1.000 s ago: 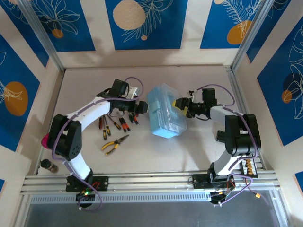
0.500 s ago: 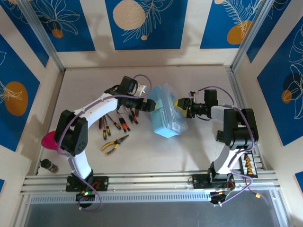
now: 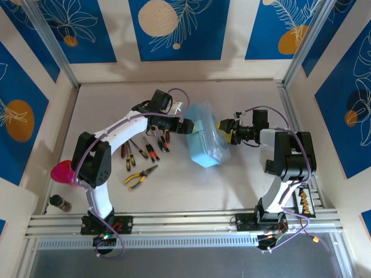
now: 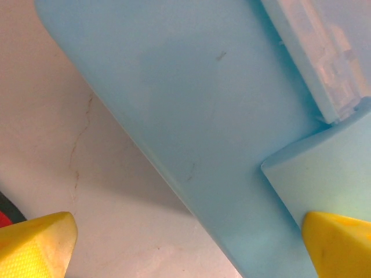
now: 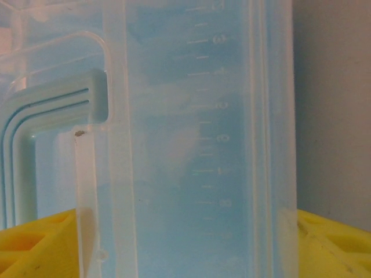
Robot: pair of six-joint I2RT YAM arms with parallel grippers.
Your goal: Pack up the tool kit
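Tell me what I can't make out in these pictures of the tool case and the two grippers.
1. What lies inside the tool case: top view too small, wrist views too close, plastic hazy.
2. Whether the right gripper presses the case: right wrist view, fingers cut off by the bottom edge.
3. What the pink object is: top view, left arm partly covers it.

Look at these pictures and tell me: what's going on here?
Two robot arms are working on a light-blue case mid-table. The left arm has its jaws open at one side; the right arm has its jaws straddling the opposite edge, grip unclear. The pliers and screwdrivers lie loose on the table, not yet packed.
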